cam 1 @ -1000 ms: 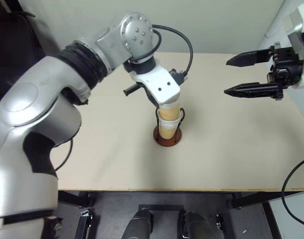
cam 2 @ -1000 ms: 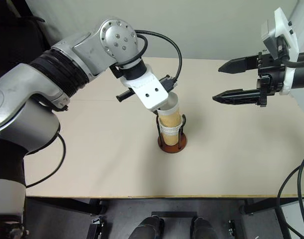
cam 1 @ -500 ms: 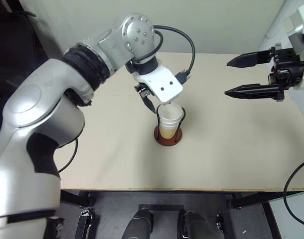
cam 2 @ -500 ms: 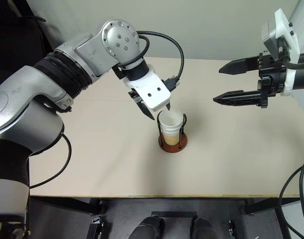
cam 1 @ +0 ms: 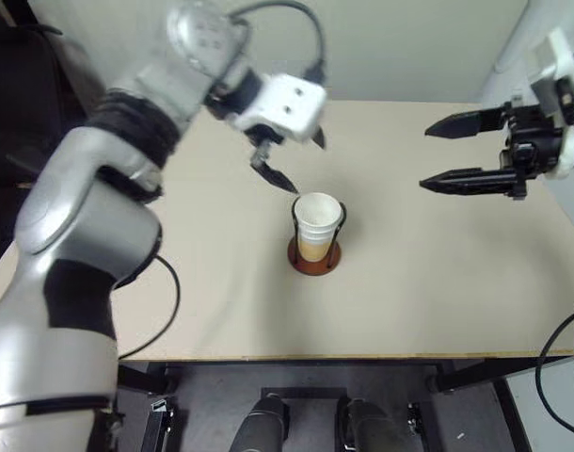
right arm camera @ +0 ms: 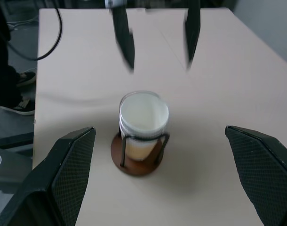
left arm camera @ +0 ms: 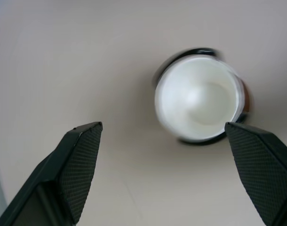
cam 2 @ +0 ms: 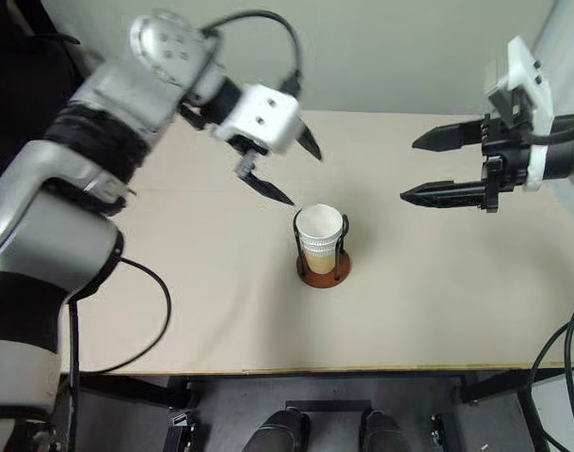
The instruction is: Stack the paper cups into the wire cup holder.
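paper cups (cam 1: 317, 223) nested in the wire cup holder (cam 1: 315, 256), mid worktop (cam 1: 428, 282), top cup's white mouth facing up. left hand (cam 1: 296, 162) above and just behind-left of the stack, fingers spread, holding nothing; arm looks motion-blurred. right hand (cam 1: 443, 153) well off to the right, fingers apart, empty, pointing toward the centre.

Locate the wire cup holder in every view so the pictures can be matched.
Left eye view: wire cup holder at table centre.
Right eye view: centre, same spot.
Left wrist view: upper right, a dark ring.
Right wrist view: lower centre.
Shared landmark: the paper cups nested inside it.
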